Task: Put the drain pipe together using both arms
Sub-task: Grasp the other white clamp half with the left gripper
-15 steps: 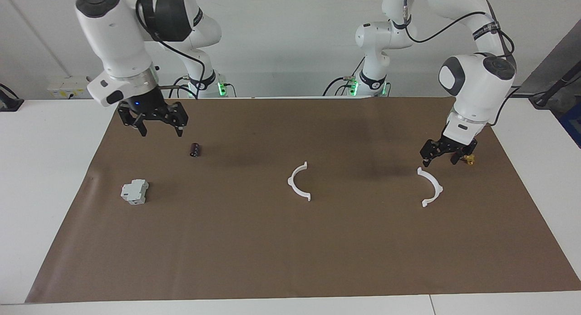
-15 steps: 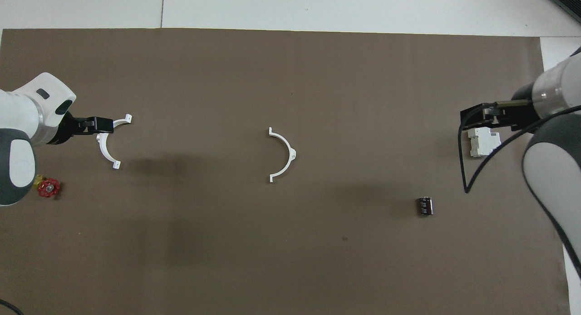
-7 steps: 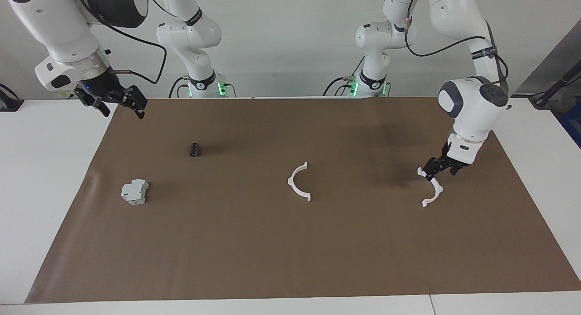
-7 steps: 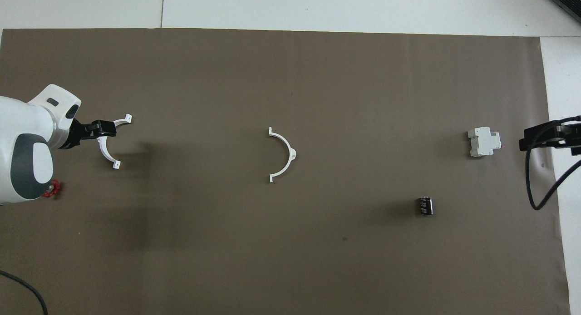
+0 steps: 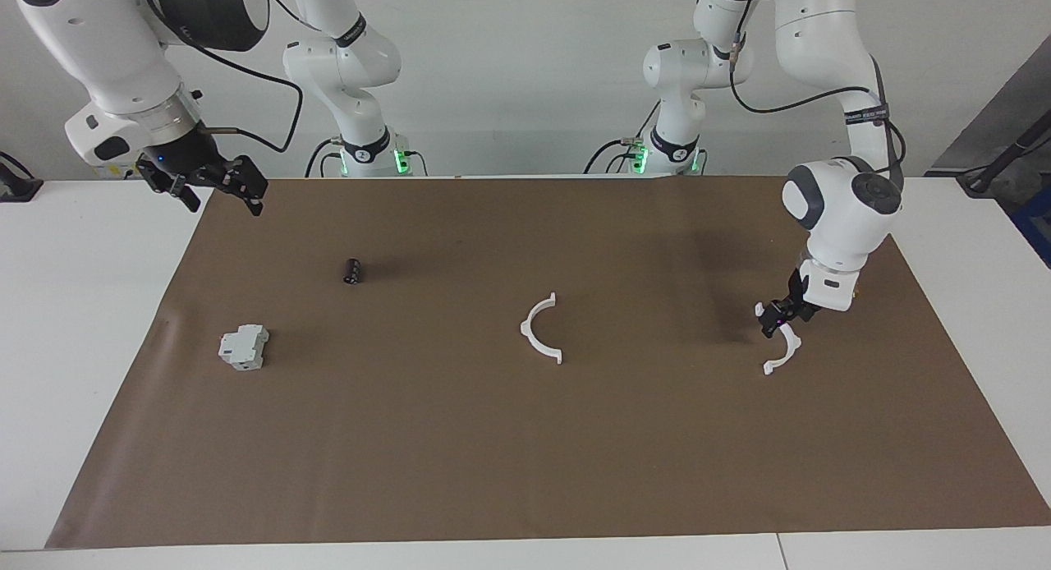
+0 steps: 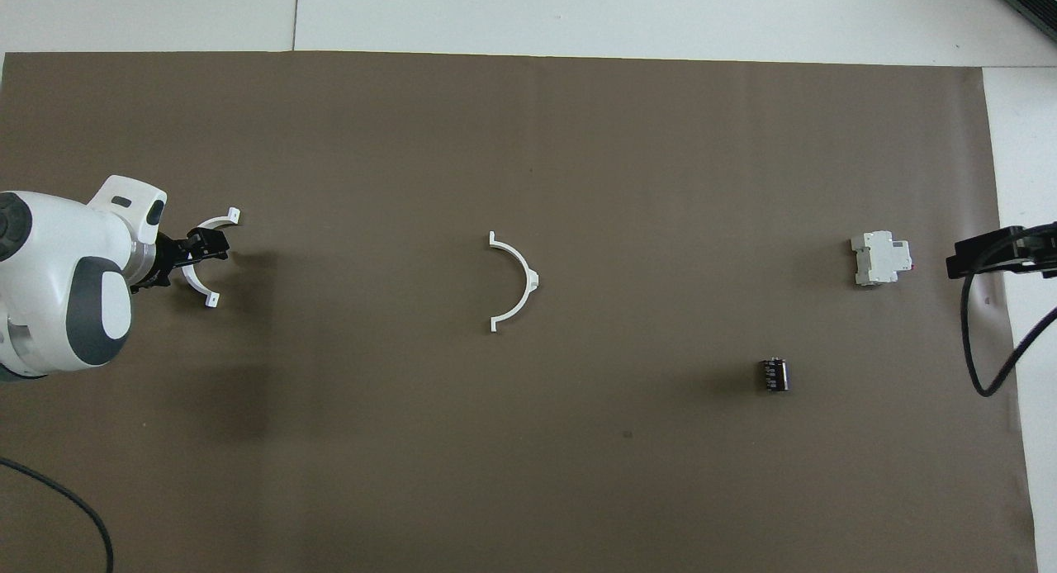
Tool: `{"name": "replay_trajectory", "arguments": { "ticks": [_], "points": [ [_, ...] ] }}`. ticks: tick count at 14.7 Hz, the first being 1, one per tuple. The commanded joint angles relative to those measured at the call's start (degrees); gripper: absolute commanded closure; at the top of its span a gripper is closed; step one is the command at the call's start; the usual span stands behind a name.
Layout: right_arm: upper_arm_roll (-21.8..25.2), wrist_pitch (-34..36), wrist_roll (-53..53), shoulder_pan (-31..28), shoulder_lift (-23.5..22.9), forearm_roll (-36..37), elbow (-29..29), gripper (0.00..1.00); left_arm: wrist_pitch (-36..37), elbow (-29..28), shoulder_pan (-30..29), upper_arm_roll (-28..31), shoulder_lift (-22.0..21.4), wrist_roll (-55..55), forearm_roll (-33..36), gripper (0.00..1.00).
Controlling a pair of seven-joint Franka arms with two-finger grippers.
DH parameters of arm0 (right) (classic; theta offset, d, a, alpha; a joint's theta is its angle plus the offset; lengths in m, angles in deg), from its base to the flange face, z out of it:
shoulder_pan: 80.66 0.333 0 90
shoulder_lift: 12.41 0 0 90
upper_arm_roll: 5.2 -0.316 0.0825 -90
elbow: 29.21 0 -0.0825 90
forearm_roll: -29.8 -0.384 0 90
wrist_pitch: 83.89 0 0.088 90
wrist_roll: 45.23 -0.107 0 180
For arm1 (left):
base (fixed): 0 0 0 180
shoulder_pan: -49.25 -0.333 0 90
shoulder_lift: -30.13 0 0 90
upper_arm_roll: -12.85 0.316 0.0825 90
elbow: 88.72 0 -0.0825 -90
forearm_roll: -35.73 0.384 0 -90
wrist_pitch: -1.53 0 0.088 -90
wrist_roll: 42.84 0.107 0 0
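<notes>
White plastic half-ring (image 5: pixel 782 347) at left end effector (image 5: pixel 774 319), fingers spread astride its arc, well apart from centre half-ring (image 5: pixel 540 330) toward left arm's end; thin, could skid or twist on closing; right end effector (image 5: pixel 215 188) spread, waiting.

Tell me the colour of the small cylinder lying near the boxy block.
The small cylinder is dark, nearly black, with pale markings on its side; the overhead view shows it best.

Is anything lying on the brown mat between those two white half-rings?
No. Between the middle half-ring and the half-ring under the left tool, the brown mat is bare, clearest in the overhead view.
</notes>
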Motion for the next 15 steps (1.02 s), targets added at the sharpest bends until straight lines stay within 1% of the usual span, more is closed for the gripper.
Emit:
{"name": "replay_trajectory", "arguments": {
  "ticks": [1,3,4,5,6,7,9,11,12,15],
  "points": [
    [-0.2,-0.4,2.0,-1.6,1.4,0.9,-0.6,0.00,-1.1,-1.6,0.0,0.1,-0.8,-2.1,0.7,0.01],
    [-0.5,0.4,-3.5,-1.1,1.1,1.0,1.6,0.00,-1.1,-1.7,0.1,0.2,-0.9,-2.1,0.7,0.15],
    [-0.7,1.7,-4.7,-0.9,0.8,1.0,3.0,0.00,-1.1,-1.7,0.1,0.1,-0.9,-2.1,0.7,0.29],
    [-0.8,2.4,-4.8,-0.8,0.4,1.0,4.0,0.00,-1.0,-1.7,0.0,0.1,-0.9,-2.0,0.7,0.48],
    [-1.0,2.5,-4.4,-0.8,0.3,1.6,4.1,0.00,-0.6,-1.7,-0.1,0.2,-0.9,-1.8,0.7,0.70],
    [-1.3,2.5,-4.2,-0.8,0.2,2.4,4.0,0.00,0.3,-1.7,0.0,0.1,-1.1,-1.5,0.8,0.99],
    [-1.8,2.5,-4.3,-0.7,0.4,2.4,3.7,0.00,1.2,-1.6,0.5,0.1,-1.3,-1.4,0.7,1.00],
    [-2.2,1.8,-4.6,0.9,2.7,2.4,-1.1,0.00,2.4,-1.2,1.5,-0.2,-1.3,-2.5,0.7,1.00],
    [-2.2,1.6,-4.8,1.4,2.8,2.2,-1.2,0.00,3.0,-1.0,4.3,-0.1,-1.2,-4.2,0.7,1.00],
    [-2.2,1.0,-4.6,1.5,2.7,1.6,-1.2,0.00,3.3,-0.1,12.8,-0.2,-1.4,-16.7,0.7,1.00]
  ]
}}
